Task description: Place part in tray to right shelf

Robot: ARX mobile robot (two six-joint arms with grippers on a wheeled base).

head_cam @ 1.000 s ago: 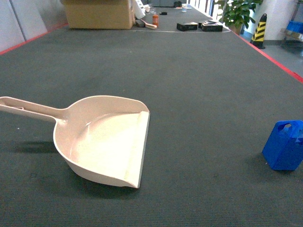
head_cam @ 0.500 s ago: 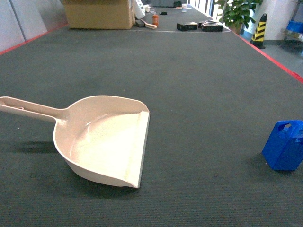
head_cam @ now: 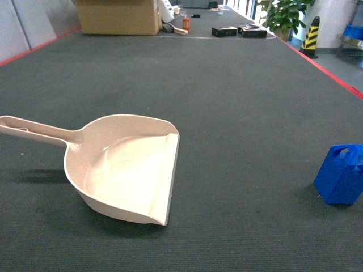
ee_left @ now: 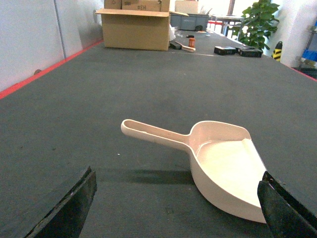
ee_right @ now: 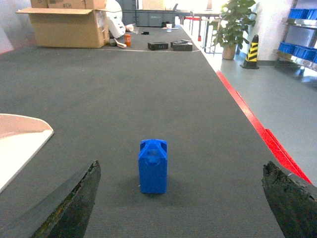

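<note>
A pale beige plastic dustpan-shaped tray [head_cam: 127, 167] is seen lying on the dark grey ribbed carpet surface [head_cam: 227, 102], in the left half of the head view, with its long straight handle pointed to the left and its pale cream front lip turned to the right. Nothing is held inside the tray. A small bright-blue plastic block, the part [head_cam: 340, 174], is seen standing upright on the same surface at the right edge of the head view, well apart from the tray. In the right wrist view the part [ee_right: 153, 166] is placed near the middle, ahead of the right gripper [ee_right: 183, 208], whose two dark fingertips are spread wide at the lower corners; the gripper is released and nothing is grasped. In the left wrist view the tray [ee_left: 223, 163] is seen ahead of the left gripper [ee_left: 176, 208], also spread wide and holding nothing. At the far end a brown cardboard box [head_cam: 118, 16], some small black boxes [head_cam: 238, 31], a green potted plant [head_cam: 283, 14] and a yellow-and-black striped post [head_cam: 310, 35] are seen. The right shelf is shown in the right wrist view.
</note>
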